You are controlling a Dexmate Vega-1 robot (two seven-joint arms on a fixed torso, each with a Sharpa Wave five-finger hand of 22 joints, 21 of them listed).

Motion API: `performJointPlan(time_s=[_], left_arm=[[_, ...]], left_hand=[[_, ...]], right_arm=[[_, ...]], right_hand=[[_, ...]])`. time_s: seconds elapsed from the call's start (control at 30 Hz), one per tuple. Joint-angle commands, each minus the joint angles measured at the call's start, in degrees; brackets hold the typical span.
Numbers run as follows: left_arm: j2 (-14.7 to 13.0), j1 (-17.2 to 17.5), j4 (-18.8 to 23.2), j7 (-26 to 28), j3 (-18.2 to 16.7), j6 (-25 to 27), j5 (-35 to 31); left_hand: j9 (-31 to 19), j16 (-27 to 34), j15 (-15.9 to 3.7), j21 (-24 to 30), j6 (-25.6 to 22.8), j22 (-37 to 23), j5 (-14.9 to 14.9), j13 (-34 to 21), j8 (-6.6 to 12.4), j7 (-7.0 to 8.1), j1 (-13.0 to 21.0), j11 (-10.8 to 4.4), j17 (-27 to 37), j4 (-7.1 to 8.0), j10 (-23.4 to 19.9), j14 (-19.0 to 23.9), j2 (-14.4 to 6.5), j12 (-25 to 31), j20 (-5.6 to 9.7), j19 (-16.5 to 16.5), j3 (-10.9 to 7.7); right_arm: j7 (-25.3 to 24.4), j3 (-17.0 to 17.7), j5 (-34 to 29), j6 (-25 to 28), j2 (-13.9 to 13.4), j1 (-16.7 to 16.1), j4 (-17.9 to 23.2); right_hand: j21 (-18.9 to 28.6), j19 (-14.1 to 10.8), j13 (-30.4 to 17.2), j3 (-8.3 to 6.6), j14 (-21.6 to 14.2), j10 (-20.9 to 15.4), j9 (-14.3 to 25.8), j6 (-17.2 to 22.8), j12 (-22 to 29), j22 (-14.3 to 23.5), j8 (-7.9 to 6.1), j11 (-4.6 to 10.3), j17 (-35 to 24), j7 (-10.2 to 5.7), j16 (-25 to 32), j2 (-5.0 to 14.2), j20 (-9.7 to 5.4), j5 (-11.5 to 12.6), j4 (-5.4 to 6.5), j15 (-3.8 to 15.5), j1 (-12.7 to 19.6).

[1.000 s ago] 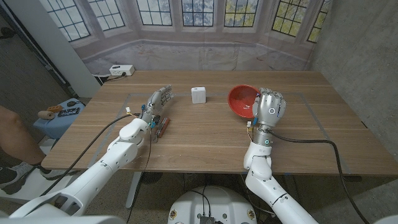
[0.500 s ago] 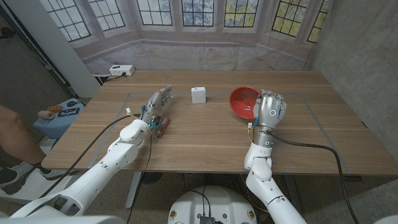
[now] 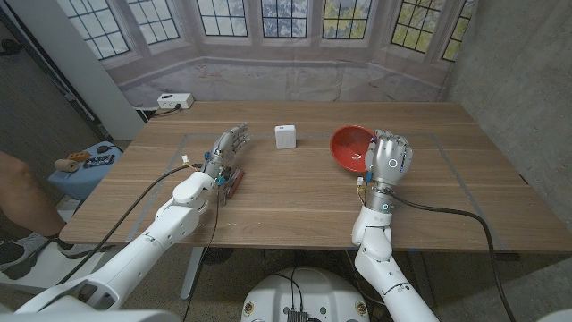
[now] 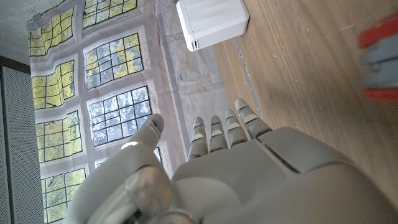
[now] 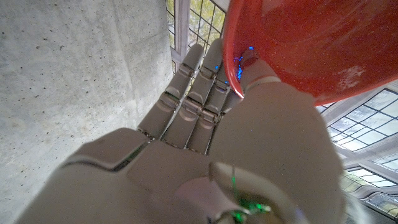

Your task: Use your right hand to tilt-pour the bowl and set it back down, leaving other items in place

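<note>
My right hand grips the red bowl by its rim on the right half of the table; my thumb presses on the inside of the rim while my fingers lie along the outside, so the rim is pinched between them; the bowl is tilted, its open side facing toward the middle of the table, and I cannot tell whether its base touches the wood. My left hand hovers over the left half of the table with its fingers straight and close together, pointing away from me and holding nothing; a small red and grey thing lies just beside my left wrist, too small to make out. A white box sits near the middle of the table toward the far side, between my two hands and well apart from the bowl; a white power strip lies at the far left corner; a person's leg shows at the left edge, off the table.
</note>
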State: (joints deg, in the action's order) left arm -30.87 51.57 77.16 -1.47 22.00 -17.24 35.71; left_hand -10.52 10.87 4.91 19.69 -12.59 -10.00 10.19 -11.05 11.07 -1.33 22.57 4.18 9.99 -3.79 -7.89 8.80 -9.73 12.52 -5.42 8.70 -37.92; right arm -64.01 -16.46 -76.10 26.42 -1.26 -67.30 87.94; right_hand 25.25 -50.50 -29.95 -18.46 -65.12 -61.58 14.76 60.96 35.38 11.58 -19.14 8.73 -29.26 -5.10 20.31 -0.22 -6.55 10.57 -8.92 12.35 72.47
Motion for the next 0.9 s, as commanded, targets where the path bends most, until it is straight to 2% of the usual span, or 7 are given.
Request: performJointPlan(time_s=[0.03, 0.27, 0.43, 0.63, 0.9], left_arm=[[0.22, -0.2, -0.13, 0.08, 0.13, 0.35, 0.06], [0.54, -0.32, -0.53, 0.08, 0.2, 0.41, 0.22], [0.66, -0.19, -0.58, 0.35, 0.17, 0.45, 0.28], [0.91, 0.01, -0.67, 0.63, 0.13, 0.12, 0.26], [1.34, 0.11, -1.01, 0.88, 0.1, -0.6, 0.15]], left_hand=[[-0.1, 0.01, 0.03, -0.12, -0.49, -0.15, 0.39, -0.32, -0.11, -0.37, 0.23, -0.02, 0.11, -0.43, -0.56, 0.59, -0.39, 0.06, -0.06, 0.63, -0.19], [-0.1, 0.02, -0.01, -0.23, -0.41, -0.16, 0.39, -0.32, -0.17, -0.21, 0.21, 0.06, 0.13, -0.4, -0.56, 0.62, -0.38, 0.03, -0.04, 0.68, -0.16], [-0.11, 0.0, -0.03, -0.32, -0.38, -0.16, 0.4, -0.32, -0.2, -0.23, 0.18, 0.01, 0.15, -0.37, -0.58, 0.6, -0.38, 0.02, -0.06, 0.69, -0.16], [-0.11, -0.02, 0.0, -0.41, -0.34, -0.16, 0.4, -0.32, -0.23, -0.24, 0.21, -0.05, 0.14, -0.41, -0.45, 0.59, -0.36, -0.06, -0.06, 0.73, -0.16], [-0.11, -0.03, 0.01, -0.51, -0.27, -0.17, 0.4, -0.32, -0.26, -0.19, 0.22, -0.13, 0.13, -0.44, -0.42, 0.6, -0.33, -0.09, -0.03, 0.77, -0.12]], right_arm=[[0.01, -4.18, 5.69, 3.52, -4.58, 0.33, 2.26], [0.66, -10.16, 14.18, 8.72, -11.23, 1.5, 6.14], [1.63, -13.21, 19.07, 11.25, -14.91, 2.01, 9.11], [2.16, -15.86, 23.38, 12.68, -18.33, 2.6, 11.57], [4.81, -17.14, 29.21, 13.27, -21.24, 2.16, 16.57]], right_hand=[[0.35, 0.2, -0.19, 0.09, -0.12, -0.93, 0.11, 0.28, 0.02, 0.12, 0.04, 0.93, -0.23, -0.5, -0.15, 0.21, -2.61, 0.44, -0.12, 1.51, 0.28], [0.49, 0.3, -0.27, 0.09, -0.12, -1.03, 0.1, 0.41, -0.01, 0.11, 0.01, 0.99, -0.36, -0.59, -0.35, 0.17, -2.65, 0.46, -0.13, 1.51, 0.28], [0.57, 0.45, -0.3, 0.1, -0.09, -1.05, 0.08, 0.28, -0.08, 0.09, 0.09, 0.9, -0.46, -0.59, -0.52, 0.14, -2.67, 0.47, -0.11, 1.51, 0.24], [0.7, 0.59, -0.33, 0.09, -0.15, -1.07, 0.07, 0.37, -0.17, 0.08, 0.08, 0.92, -0.61, -0.62, -0.69, 0.16, -2.7, 0.48, -0.08, 1.51, 0.21], [0.87, 0.67, -0.25, 0.1, -0.21, -1.14, 0.05, 0.38, -0.31, 0.06, 0.11, 0.85, -0.78, -0.58, -0.88, 0.1, -2.69, 0.49, -0.12, 1.52, 0.25]])
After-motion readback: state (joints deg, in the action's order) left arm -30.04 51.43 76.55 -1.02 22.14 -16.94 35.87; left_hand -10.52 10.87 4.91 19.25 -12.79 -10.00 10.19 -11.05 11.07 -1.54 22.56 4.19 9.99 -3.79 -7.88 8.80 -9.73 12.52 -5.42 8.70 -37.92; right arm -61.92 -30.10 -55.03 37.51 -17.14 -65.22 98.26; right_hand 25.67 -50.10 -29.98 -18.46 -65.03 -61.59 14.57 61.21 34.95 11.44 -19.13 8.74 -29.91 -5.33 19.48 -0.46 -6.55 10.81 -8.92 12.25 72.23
